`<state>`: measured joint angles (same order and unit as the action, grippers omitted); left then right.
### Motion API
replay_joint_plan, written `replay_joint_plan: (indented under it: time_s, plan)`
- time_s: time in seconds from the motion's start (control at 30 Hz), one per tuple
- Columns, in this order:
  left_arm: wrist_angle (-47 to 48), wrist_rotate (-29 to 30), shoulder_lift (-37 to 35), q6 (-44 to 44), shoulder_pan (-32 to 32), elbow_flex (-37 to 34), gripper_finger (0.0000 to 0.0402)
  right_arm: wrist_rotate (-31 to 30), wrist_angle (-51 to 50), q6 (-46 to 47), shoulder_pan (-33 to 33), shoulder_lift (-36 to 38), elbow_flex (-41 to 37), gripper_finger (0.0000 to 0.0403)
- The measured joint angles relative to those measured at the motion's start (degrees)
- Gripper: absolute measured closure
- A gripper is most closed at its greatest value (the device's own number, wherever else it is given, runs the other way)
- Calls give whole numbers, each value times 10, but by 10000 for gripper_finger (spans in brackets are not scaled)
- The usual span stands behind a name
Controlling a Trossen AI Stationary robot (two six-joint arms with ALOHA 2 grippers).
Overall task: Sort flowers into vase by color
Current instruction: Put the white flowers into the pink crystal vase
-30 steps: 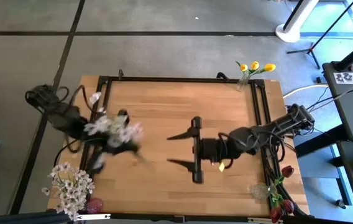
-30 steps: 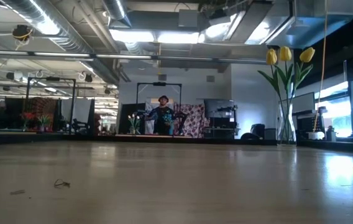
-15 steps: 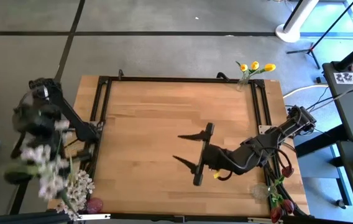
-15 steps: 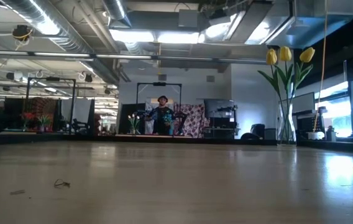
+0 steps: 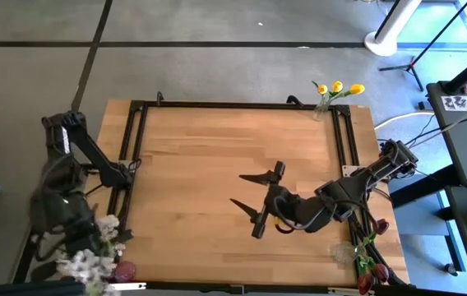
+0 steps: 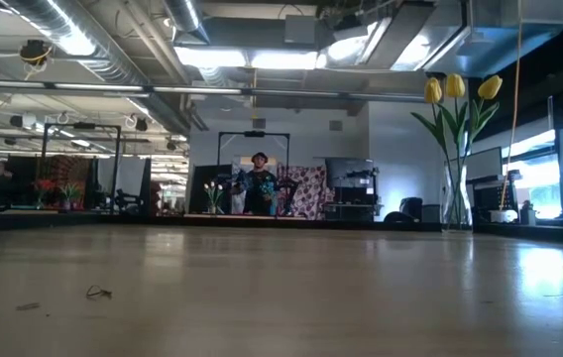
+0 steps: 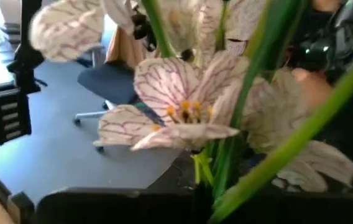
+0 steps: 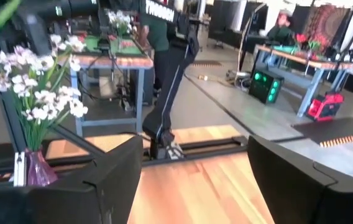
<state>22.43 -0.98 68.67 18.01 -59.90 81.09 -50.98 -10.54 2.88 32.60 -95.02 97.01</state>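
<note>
The wooden desk (image 5: 201, 156) is bare across its middle. The right tool (image 5: 254, 201) hovers over the desk's centre-right with its fingers spread wide apart, holding nothing. The left tool (image 5: 94, 247) is off the desk's near-left corner, blurred among a bunch of white-pink flowers (image 5: 85, 265) in a pinkish vase (image 5: 124, 270); its fingers are clamped on the stems of another bunch of white flowers, and petals and green stems fill the left wrist view. Yellow tulips (image 5: 337, 87) stand at the far-right corner, dark red tulips (image 5: 375, 267) at the near-right corner, both well apart from the tools.
</note>
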Motion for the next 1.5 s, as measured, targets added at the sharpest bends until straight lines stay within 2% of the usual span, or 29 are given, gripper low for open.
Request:
replay_joint_plan:
  time_s: [0.2,0.33,0.5,0.7,0.93,1.07,1.2,1.37,1.5]
  plan:
    - [18,-51,-24,5,-7,109,399,4,-49,53,0,0,0,113]
    - [99,-67,-35,-32,-7,188,399,5,-52,60,0,0,0,113]
    - [219,9,-84,-68,-7,260,399,5,-53,73,0,0,0,113]
    - [347,111,-154,-49,-7,260,399,6,-59,89,1,0,0,113]
    - [398,192,-215,-42,-7,258,399,5,-64,92,0,0,0,114]
    - [415,208,-228,-14,-7,210,399,5,-64,92,0,0,0,114]
    - [406,222,-242,52,-7,107,399,0,-64,90,0,0,0,114]
    - [311,235,-255,133,-7,-54,399,0,-64,89,0,0,0,114]
    - [246,238,-254,213,-7,-140,399,1,-64,87,0,0,0,114]
